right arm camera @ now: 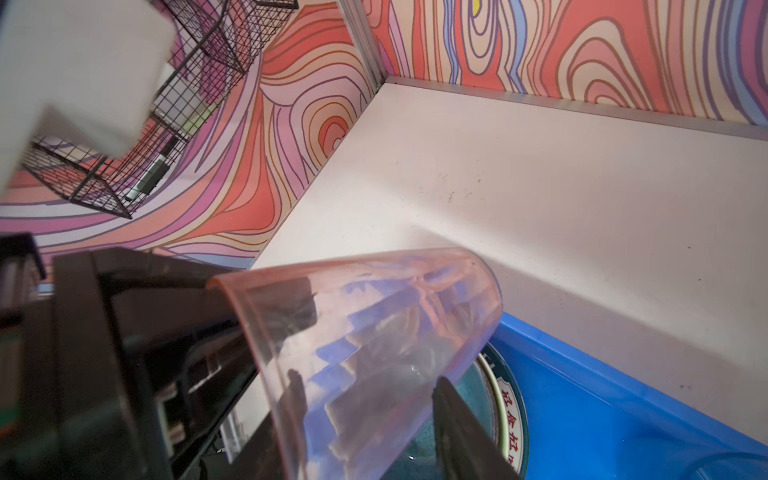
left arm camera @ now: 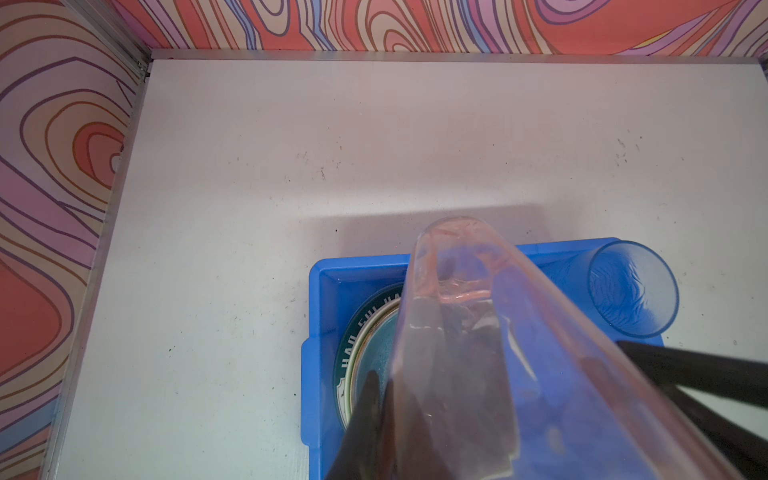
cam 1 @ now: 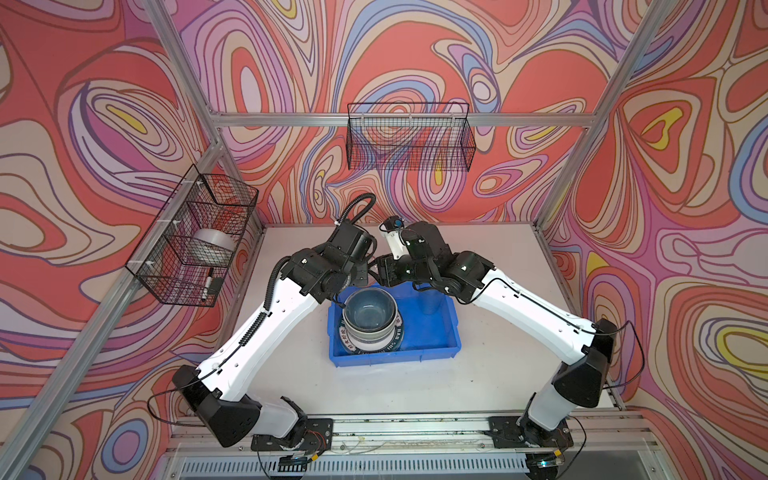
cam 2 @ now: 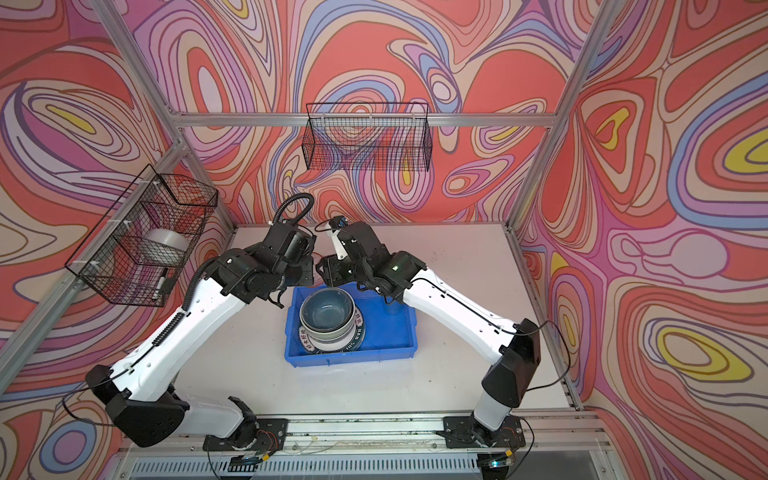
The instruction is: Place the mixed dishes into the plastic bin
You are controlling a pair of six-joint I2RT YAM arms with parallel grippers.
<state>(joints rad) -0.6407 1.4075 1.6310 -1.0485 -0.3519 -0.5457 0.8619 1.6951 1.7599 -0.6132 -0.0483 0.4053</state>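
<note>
- Left fingers point(left arm camera: 361, 415): fully closed, pinching the wall of the pink tumbler point(right arm camera: 395, 299) at its mouth, one finger outside and one inside.
- Right fingers point(right arm camera: 457, 428): partly spread, one on each side of the same tumbler's body. Whether they press on it cannot be determined.
- Pink tumbler: held in the air, tilted almost onto its side, above the far edge of the blue bin point(cam 1: 415, 356), with its base pointing away beyond the bin.
- Bin, left half: white plate with lettered dark rim point(cam 1: 397, 332) lies flat on the bin floor. A pale bowl point(cam 1: 365, 334) sits on it, with a dark blue bowl point(cam 1: 369, 311) nested on top. The number of bowls in the stack cannot be told.
- Bin, far right corner: blue tumbler point(left arm camera: 631, 291) stands upright, partly hidden under the right arm point(cam 1: 519, 307) in both top views.
- Surface point(cam 1: 291, 374): white and scuffed, with dark marks beyond the bin.
- Left of the bin, raised on the side wall: wire basket point(cam 1: 166, 266) holding a white roll of tape point(cam 1: 212, 245) and a marker point(cam 1: 209, 284).
- Beyond the bin, on the back wall: second wire basket point(cam 1: 409, 137).
</note>
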